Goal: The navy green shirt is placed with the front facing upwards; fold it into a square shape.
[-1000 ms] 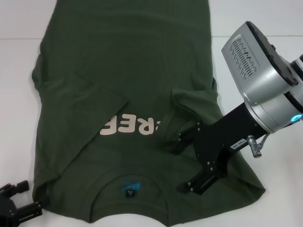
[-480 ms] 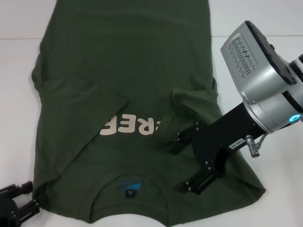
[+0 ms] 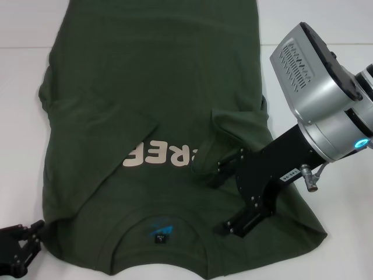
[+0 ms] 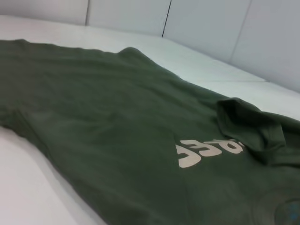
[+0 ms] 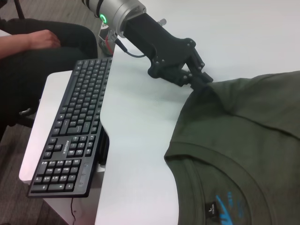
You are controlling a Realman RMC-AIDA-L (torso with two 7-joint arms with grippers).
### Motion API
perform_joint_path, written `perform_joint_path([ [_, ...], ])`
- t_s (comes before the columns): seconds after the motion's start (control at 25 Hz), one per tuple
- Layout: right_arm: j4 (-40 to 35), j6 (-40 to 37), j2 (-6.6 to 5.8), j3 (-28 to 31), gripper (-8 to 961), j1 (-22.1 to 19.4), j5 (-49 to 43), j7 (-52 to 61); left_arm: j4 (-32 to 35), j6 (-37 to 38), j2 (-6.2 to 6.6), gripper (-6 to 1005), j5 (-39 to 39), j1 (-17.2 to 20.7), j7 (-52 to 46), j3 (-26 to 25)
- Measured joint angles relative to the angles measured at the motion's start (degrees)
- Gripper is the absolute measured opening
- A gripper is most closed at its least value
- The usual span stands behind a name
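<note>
**Both tools at the collar end of the shirt**

My right tool [image 3: 224,195] sits in the lower right of the head view, low over the cloth, its black fingers spread wide apart and released, gripping nothing. One finger lies just beside a bunched ridge of fabric to the right of the lettering, the other nearer the collar. I judge I am placed here either to press the fold flat or to take hold of that rumpled flap next.

My left tool [image 5: 199,77] is at the bottom left corner of the head view; in the right wrist view its fingertips are closing on a pinch of the shoulder edge, which rises to a small peak there. I take that hold as pinning the corner, or readying it for a lift inward.

The dark olive-green cotton short-sleeved shirt [image 3: 151,81] lies spread on the white surface [image 3: 23,23], filling the middle of the head view, collar toward the bottom edge, hem toward the top. Its pale "FREE!" lettering [image 3: 160,156] shows only in part, the right end covered by folded-over cloth. The small blue neck label [image 3: 160,227] sits inside the collar, between my two tools.

A black computer keyboard [image 5: 70,131] rests on a lower ledge off the surface's edge, at the left of the right wrist view.
</note>
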Motion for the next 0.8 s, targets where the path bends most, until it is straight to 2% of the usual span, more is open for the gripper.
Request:
perform_joint_path([
  [0.32, -0.15, 0.02, 0.0, 0.08, 918, -0.01, -0.02, -0.01, -1.1, -1.68, 0.21, 69, 0.22, -0.94, 0.29, 0.46],
  [0.8, -0.11, 0.82, -0.09, 0.04, 919, 0.21, -0.02, -0.24, -0.74, -2.04, 0.42, 81, 1.46, -1.61, -1.96, 1.17],
])
